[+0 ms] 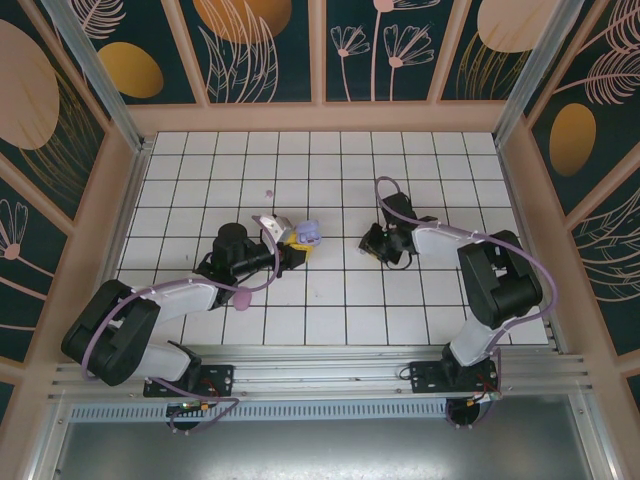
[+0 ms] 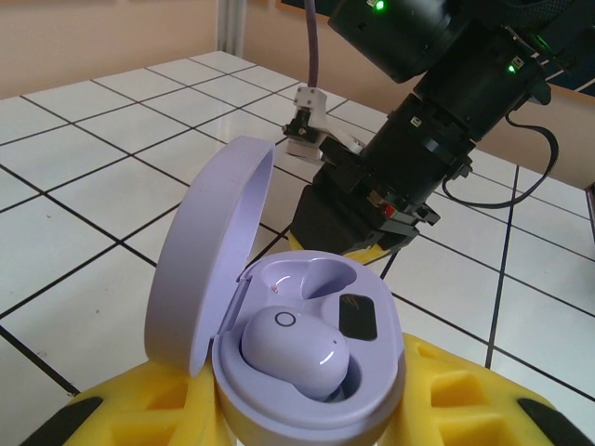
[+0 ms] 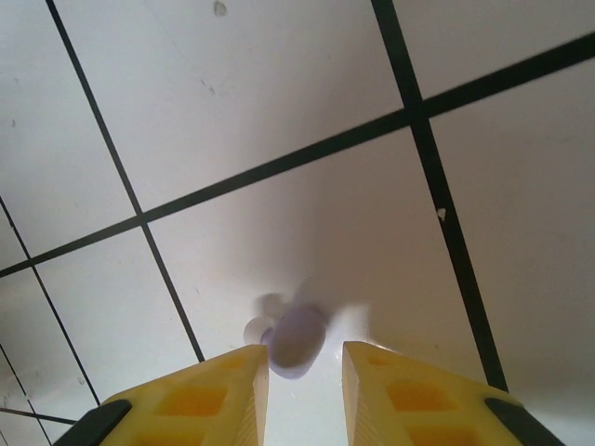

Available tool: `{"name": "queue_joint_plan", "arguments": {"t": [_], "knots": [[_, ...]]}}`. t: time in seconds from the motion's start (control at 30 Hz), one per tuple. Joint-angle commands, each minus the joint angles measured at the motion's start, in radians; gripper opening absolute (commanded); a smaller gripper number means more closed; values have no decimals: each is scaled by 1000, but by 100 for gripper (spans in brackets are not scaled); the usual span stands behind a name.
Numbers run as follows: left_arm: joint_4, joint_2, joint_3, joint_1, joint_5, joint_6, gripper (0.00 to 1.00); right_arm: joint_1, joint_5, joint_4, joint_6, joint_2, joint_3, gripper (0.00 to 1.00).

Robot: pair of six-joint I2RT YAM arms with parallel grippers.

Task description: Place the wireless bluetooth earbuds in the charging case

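The case [image 2: 200, 260] and the bud [image 2: 293, 353] in it are light purple. The fingers [image 3: 195, 400] are yellow. The table [image 1: 330, 300] has white squares with black lines. The walls [image 1: 260, 50] show pink flowers.

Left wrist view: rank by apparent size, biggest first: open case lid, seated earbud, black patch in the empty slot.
1. case lid
2. earbud
3. black patch
All sit about equally near the camera, so the order holds.

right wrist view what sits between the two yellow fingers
A blurred lavender earbud on the white tile, seen in the right wrist view.
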Motion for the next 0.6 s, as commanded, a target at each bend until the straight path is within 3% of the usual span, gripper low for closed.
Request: {"name": "queue_joint_plan", "arguments": {"t": [0.0, 0.47, 0.57], "knots": [[18, 4, 0, -2, 2, 21, 0, 7, 30, -25, -29, 37, 41, 27], [13, 12, 2, -3, 0, 33, 0, 37, 32, -73, -56, 129, 103, 27], [8, 10, 0, -3, 0, 35, 0, 46, 46, -91, -74, 141, 120, 23]]}}
